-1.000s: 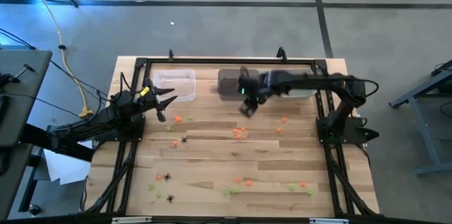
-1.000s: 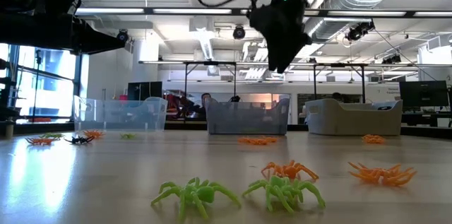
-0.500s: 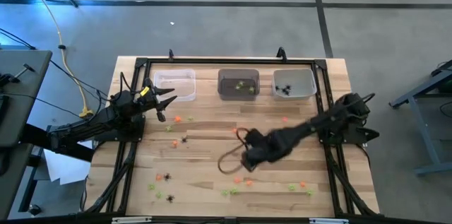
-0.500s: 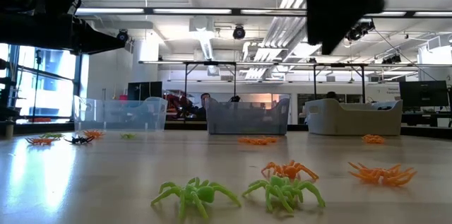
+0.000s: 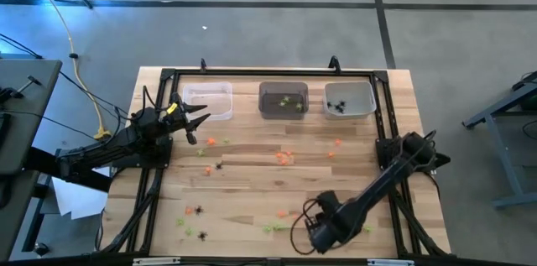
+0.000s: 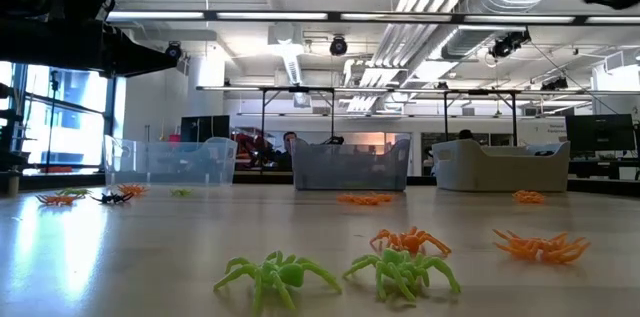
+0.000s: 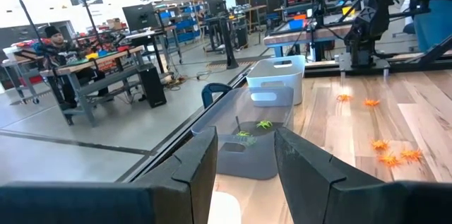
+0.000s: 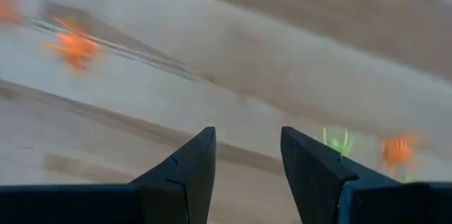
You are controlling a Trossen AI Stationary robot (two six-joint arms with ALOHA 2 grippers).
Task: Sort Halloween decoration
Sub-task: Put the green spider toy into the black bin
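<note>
Seen from above, the right gripper (image 5: 317,234) hangs low over the table (image 5: 252,195) near 5 o'clock, jaws apart and empty, among green spiders (image 5: 273,227) and orange spiders (image 5: 285,158). The left gripper (image 5: 195,123) waits at 10 o'clock beside the clear bin (image 5: 208,100), jaws apart, empty. Black spiders (image 5: 200,210) lie at 7 o'clock. The middle bin (image 5: 283,100) holds green ones; the right bin (image 5: 348,98) holds black ones.
</note>
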